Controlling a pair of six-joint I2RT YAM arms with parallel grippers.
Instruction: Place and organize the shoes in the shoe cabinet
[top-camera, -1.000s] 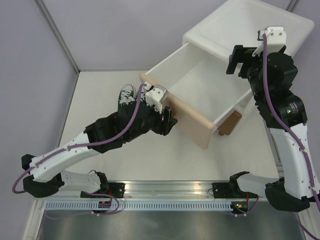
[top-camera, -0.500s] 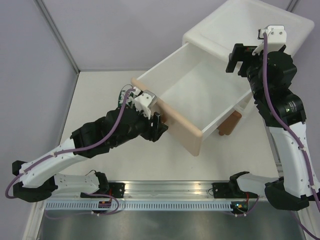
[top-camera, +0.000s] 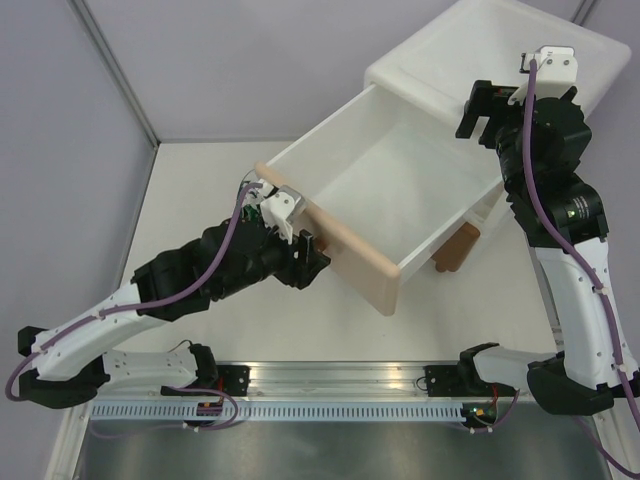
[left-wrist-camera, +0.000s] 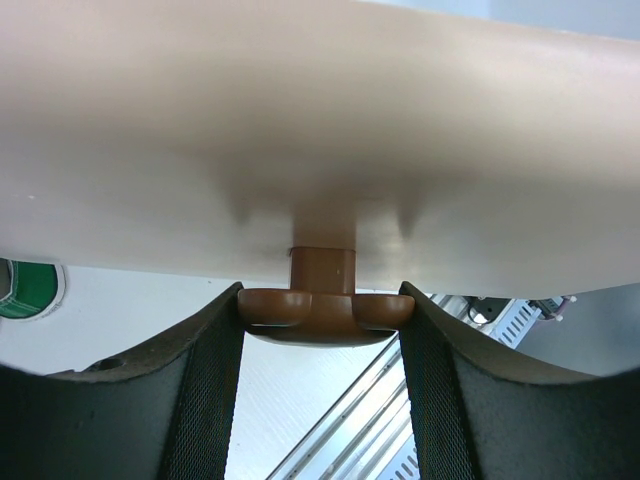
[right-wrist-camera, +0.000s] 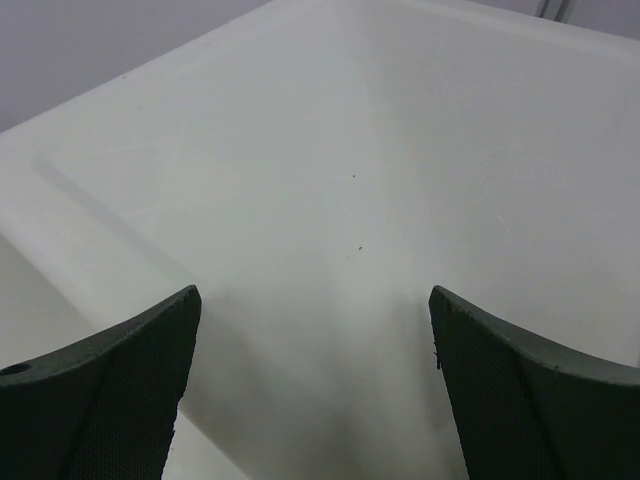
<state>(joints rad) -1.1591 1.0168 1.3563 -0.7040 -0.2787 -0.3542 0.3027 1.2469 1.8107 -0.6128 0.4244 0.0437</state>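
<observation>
The white shoe cabinet (top-camera: 500, 60) stands at the back right. Its beige upper drawer (top-camera: 335, 250) is pulled far out toward the near left, and its white inside holds nothing. My left gripper (top-camera: 308, 255) is shut on the drawer's brown knob (left-wrist-camera: 325, 312), with a finger against each end of it (left-wrist-camera: 320, 300). My right gripper (top-camera: 478, 108) is open and empty, just above the cabinet's white top (right-wrist-camera: 350, 180), its jaws wide apart (right-wrist-camera: 312, 300). A bit of a green shoe (left-wrist-camera: 25, 288) shows at the left edge of the left wrist view. The blue shoes are out of view.
A bit of the lower drawer's brown front shows under the open drawer; the rest of the lower drawer is hidden beneath it. Grey walls close the table at the back and left. The rail with the arm bases (top-camera: 340, 380) runs along the near edge.
My left gripper has pulled the drawer further out toward the near left, covering the green shoe in the top view. The right gripper has shifted slightly over the cabinet top.
</observation>
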